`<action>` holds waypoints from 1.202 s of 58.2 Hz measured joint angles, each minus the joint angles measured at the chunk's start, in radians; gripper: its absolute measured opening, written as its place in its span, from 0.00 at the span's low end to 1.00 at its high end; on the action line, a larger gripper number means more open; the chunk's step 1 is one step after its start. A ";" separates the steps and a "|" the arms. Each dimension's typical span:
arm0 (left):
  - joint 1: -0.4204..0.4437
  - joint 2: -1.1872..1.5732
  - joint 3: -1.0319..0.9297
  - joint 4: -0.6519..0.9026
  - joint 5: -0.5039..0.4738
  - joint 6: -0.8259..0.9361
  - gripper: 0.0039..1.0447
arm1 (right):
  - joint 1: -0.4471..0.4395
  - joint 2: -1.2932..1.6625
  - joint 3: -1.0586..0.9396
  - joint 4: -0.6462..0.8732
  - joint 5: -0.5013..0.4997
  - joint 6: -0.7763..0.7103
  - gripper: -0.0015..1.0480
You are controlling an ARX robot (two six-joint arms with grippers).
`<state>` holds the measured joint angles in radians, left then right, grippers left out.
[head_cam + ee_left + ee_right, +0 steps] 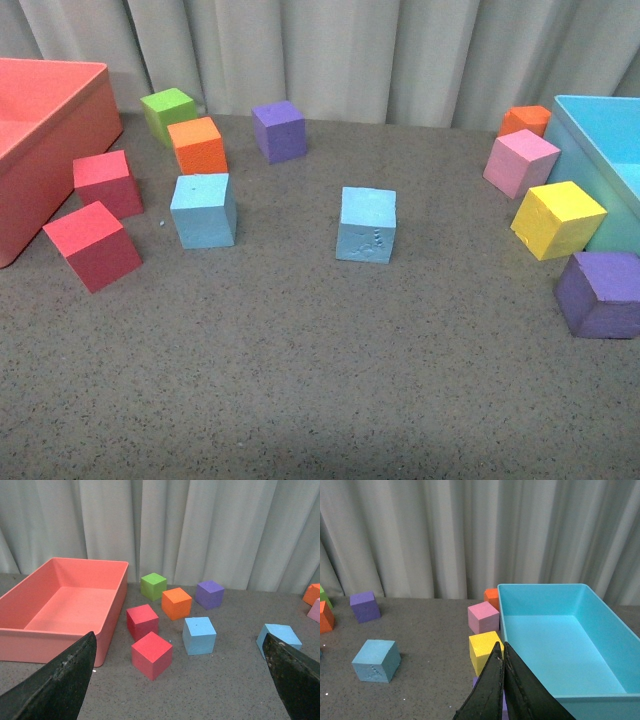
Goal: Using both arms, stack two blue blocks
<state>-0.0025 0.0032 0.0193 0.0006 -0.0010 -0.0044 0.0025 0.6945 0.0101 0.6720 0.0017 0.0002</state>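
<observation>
Two sky-blue blocks sit apart on the grey table. The plain blue block [204,210] is left of centre, also in the left wrist view [199,635]. The embossed blue block [366,225] is at the centre, with raised marks on its front face; it shows in the left wrist view [280,637] and the right wrist view [376,660]. No arm shows in the front view. My left gripper [180,677] is open and empty, its fingers [60,680] wide apart. My right gripper [502,650] is shut on nothing, held high and level, short of the yellow cube.
A red bin [40,140] stands at the far left and a light-blue bin [600,150] at the far right. Two red cubes [92,245], an orange cube [197,145], a green cube [167,112] and a purple cube [279,130] are on the left. Pink [521,162], yellow [558,219], orange and purple [600,293] cubes are by the blue bin.
</observation>
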 joint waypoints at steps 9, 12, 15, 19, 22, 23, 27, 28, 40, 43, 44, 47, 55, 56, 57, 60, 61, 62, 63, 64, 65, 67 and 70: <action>0.000 0.000 0.000 0.000 0.000 0.000 0.94 | 0.000 -0.144 -0.008 -0.131 0.000 0.000 0.01; 0.000 0.000 0.000 0.000 0.000 0.000 0.94 | 0.000 -0.175 -0.008 -0.159 0.000 0.000 0.01; 0.000 0.000 0.000 0.000 0.000 0.000 0.94 | 0.000 -0.205 -0.008 -0.187 0.000 0.000 0.01; 0.000 0.000 0.000 0.000 0.000 0.000 0.94 | 0.000 -0.244 -0.008 -0.224 0.000 0.000 0.01; 0.000 0.000 0.000 0.000 0.000 0.000 0.94 | 0.000 -0.270 -0.008 -0.248 0.000 0.000 0.01; 0.000 0.000 0.000 0.000 0.000 0.000 0.94 | 0.000 -0.275 -0.008 -0.253 0.000 0.000 0.01; 0.000 0.000 0.000 0.000 0.000 0.000 0.94 | 0.000 -0.309 -0.008 -0.285 0.000 0.000 0.01; 0.000 0.000 0.000 0.000 0.000 0.000 0.94 | 0.000 -0.317 -0.008 -0.294 0.000 0.000 0.01; 0.000 0.000 0.000 0.000 0.000 0.000 0.94 | 0.000 -0.397 -0.008 -0.371 0.000 0.000 0.01; 0.000 0.000 0.000 0.000 0.000 0.000 0.94 | 0.000 -0.414 -0.008 -0.388 0.000 0.000 0.01; 0.000 0.000 0.000 0.000 0.000 0.000 0.94 | 0.000 -0.421 -0.008 -0.395 0.000 0.000 0.01; 0.000 0.000 0.000 0.000 0.000 0.000 0.94 | 0.000 -0.444 -0.008 -0.417 0.000 0.000 0.01; 0.000 0.000 0.000 0.000 0.000 0.000 0.94 | 0.000 -0.481 -0.008 -0.455 0.000 0.000 0.01; 0.000 0.000 0.000 0.000 0.000 0.000 0.94 | 0.000 -0.486 -0.008 -0.460 0.000 0.000 0.01; 0.000 0.000 0.000 0.000 0.000 0.000 0.94 | 0.000 -0.488 -0.008 -0.462 0.000 0.000 0.01; 0.000 0.000 0.000 0.000 0.000 0.000 0.94 | 0.000 -0.500 -0.008 -0.474 0.000 0.000 0.01; 0.000 0.000 0.000 0.000 0.000 0.000 0.94 | 0.000 -0.505 -0.008 -0.479 0.000 0.000 0.01; 0.000 0.000 0.000 0.000 0.000 0.000 0.94 | 0.000 -0.510 -0.008 -0.483 0.000 0.000 0.01; 0.000 0.000 0.000 0.000 0.000 0.000 0.94 | 0.000 -0.512 -0.008 -0.486 0.000 0.000 0.01; 0.000 0.000 0.000 0.000 0.000 0.000 0.94 | 0.000 -0.516 -0.008 -0.490 0.000 0.000 0.01; 0.000 0.000 0.000 0.000 0.000 0.000 0.94 | 0.000 -0.521 -0.008 -0.495 0.000 0.000 0.01; 0.000 0.000 0.000 0.000 0.000 0.000 0.94 | 0.000 -0.551 -0.007 -0.528 0.000 0.000 0.01; 0.000 0.000 0.000 0.000 0.000 0.000 0.94 | 0.000 -0.620 -0.007 -0.626 -0.002 0.000 0.01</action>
<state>-0.0025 0.0032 0.0193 0.0006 -0.0010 -0.0044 0.0025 0.0742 0.0029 0.0463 -0.0002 -0.0002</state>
